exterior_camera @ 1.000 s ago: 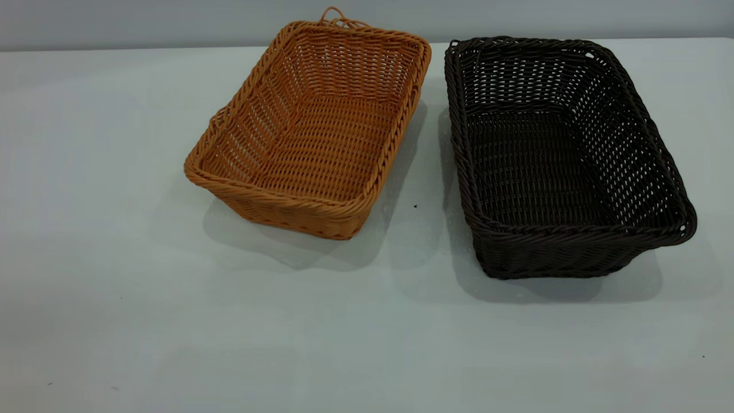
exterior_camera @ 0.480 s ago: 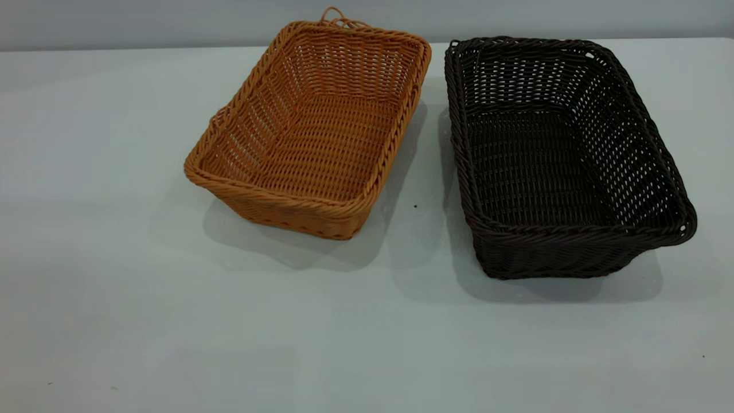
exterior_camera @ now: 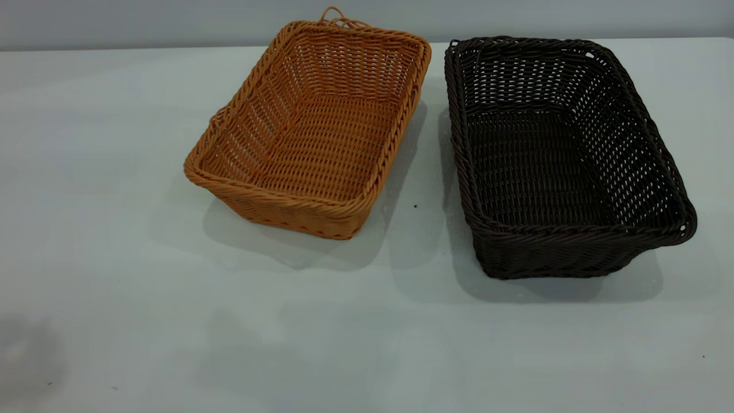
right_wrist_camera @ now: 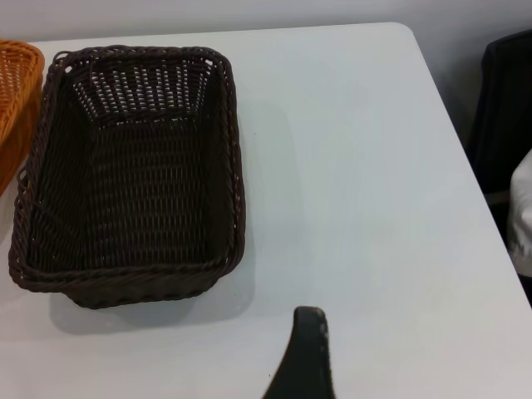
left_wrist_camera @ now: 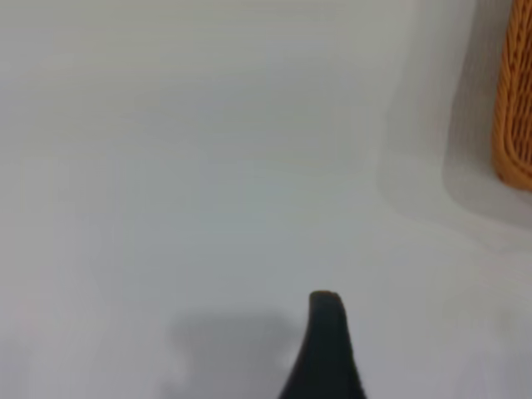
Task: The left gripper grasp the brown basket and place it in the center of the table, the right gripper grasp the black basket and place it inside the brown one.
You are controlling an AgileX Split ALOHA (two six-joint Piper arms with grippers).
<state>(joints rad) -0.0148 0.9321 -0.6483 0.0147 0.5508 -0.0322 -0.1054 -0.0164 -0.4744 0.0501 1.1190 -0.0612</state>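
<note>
Exterior view, woven rectangular brown basket (exterior_camera: 312, 135), black basket (exterior_camera: 559, 155) beside, claw states untellable.

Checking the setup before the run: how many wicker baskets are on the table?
2. The brown basket sits left of centre toward the far edge of the table; the black basket stands just right of it, apart. Both are empty, so none is hidden.

Each wrist view shows one dark, seemingly matte black tapered finger (left_wrist_camera: 326, 349) with a rounded tip.

brown basket (exterior_camera: 321, 149): orange-tan wicker | black basket (exterior_camera: 550, 166): dark brown-black open weave | table (exterior_camera: 114, 275): pale grey-white
</note>
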